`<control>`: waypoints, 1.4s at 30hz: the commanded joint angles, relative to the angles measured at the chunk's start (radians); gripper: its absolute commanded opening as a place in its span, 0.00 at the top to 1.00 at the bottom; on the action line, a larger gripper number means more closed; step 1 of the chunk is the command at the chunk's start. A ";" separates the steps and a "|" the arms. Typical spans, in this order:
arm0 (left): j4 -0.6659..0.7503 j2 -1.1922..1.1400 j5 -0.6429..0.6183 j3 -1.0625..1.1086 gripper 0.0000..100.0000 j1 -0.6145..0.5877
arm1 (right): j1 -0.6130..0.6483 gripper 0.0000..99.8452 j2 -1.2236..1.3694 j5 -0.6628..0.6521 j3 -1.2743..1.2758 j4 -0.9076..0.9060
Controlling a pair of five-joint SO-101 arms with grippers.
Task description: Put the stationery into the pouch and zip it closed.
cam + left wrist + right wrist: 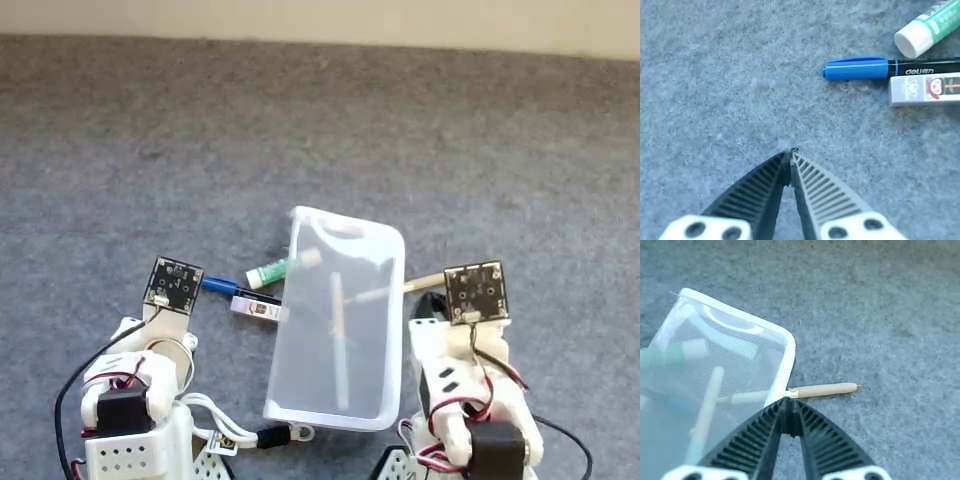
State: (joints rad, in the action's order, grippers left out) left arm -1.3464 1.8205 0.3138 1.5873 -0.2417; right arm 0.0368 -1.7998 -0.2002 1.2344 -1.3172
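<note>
A translucent white mesh pouch lies on the grey carpet between the two arms, also visible in the right wrist view. Under or within it lie pen shapes; a beige pencil sticks out past its edge toward the right arm. A blue-capped black pen, a white eraser and a green-and-white glue stick lie beside the pouch near the left arm. My left gripper is shut and holds nothing, short of the pen. My right gripper is shut at the pouch's edge beside the pencil.
Grey carpet stretches bare beyond the pouch. A white cable with a black connector lies near the pouch's closest corner, between the arm bases.
</note>
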 commanded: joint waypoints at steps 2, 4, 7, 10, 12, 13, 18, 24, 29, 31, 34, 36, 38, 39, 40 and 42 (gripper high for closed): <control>0.000 -0.005 0.006 -0.022 1.00 -0.008 | 0.008 0.99 0.156 -0.008 -0.117 -0.005; 0.000 -0.005 0.006 -0.022 1.00 -0.008 | 0.010 0.99 0.232 -0.006 -0.165 -0.005; 0.000 -0.005 0.006 -0.022 1.00 -0.008 | 0.010 0.99 0.335 -0.006 -0.245 -0.005; 0.000 -0.005 0.006 -0.022 1.00 -0.008 | 0.013 0.99 0.430 -0.006 -0.337 -0.036; 0.000 -0.005 0.006 -0.022 1.00 -0.008 | 0.038 0.99 0.498 -0.006 -0.407 -0.071; 0.000 -0.005 0.006 -0.022 1.00 -0.008 | 0.054 0.99 0.533 -0.005 -0.444 -0.094; 0.000 -0.005 0.006 -0.021 1.00 -0.008 | 0.124 0.99 0.705 0.008 -0.575 -0.157; 0.000 -0.005 0.009 -0.021 1.00 -0.010 | 0.168 0.98 0.878 0.044 -0.656 -0.153; 0.000 -0.005 0.011 -0.031 1.00 -0.012 | 0.220 0.96 1.015 0.055 -0.727 -0.150; 0.000 -0.005 0.011 -0.033 0.99 -0.033 | 0.231 0.91 1.072 0.117 -0.760 -0.148; 0.000 -0.005 0.006 -0.048 0.91 -0.101 | 0.245 0.84 1.162 0.161 -0.811 -0.134; 0.000 -0.005 0.002 -0.050 0.84 -0.143 | 0.269 0.82 1.207 0.164 -0.834 -0.128; 0.000 -0.005 -0.058 -0.050 0.79 -0.173 | 0.303 0.81 1.241 0.166 -0.851 -0.128; 0.000 -0.005 -0.083 -0.053 0.78 -0.182 | 0.326 0.81 1.251 0.166 -0.855 -0.130; 0.000 -0.005 -0.095 -0.053 0.77 -0.189 | 0.352 0.81 1.257 0.166 -0.860 -0.130; 0.009 -0.005 -0.097 -0.053 0.77 -0.205 | 0.410 0.81 1.268 0.166 -0.858 -0.114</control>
State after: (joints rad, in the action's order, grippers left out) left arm -1.3464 1.8205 0.2401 1.5873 -0.4181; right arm 0.3744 -0.5370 -0.0453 0.4304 -1.4645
